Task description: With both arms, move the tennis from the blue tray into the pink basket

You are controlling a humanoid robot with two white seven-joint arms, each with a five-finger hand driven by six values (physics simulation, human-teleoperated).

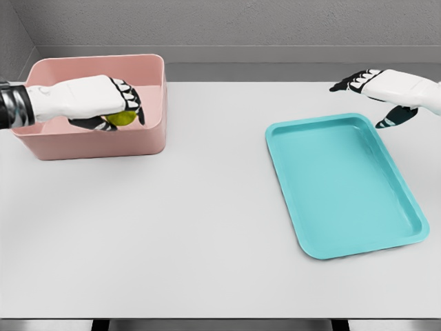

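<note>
L hand [103,103]: fingers curled round the tennis ball [122,118], palm down, arm coming in from 9 o'clock. Only a sliver of yellow-green shows under the fingers.
Ball: held over the inside of the pink basket [155,134], which sits at approx 10 o'clock on the table [207,227]. Can't tell if it's touching the basket floor or hanging above it.
R hand [386,89]: at approx 2 o'clock, just past the far right corner of the blue tray [344,207]; fingers spread, holding nothing.
Tray: no ball in it, so pick and carry look done.
Step in hand: release into basket, prob the last bit.
How to do it well: lower so the ball is well below the rim before letting go, else it may bounce out. Open fingers slowly and evenly, thumb last, so it drops straight and doesn't roll off twd the near wall.
After release: lift straight up, knuckles clear of the rim at 3 o'clock side; don't drag the basket.
R arm: keep it parked, away from tray edge.
</note>
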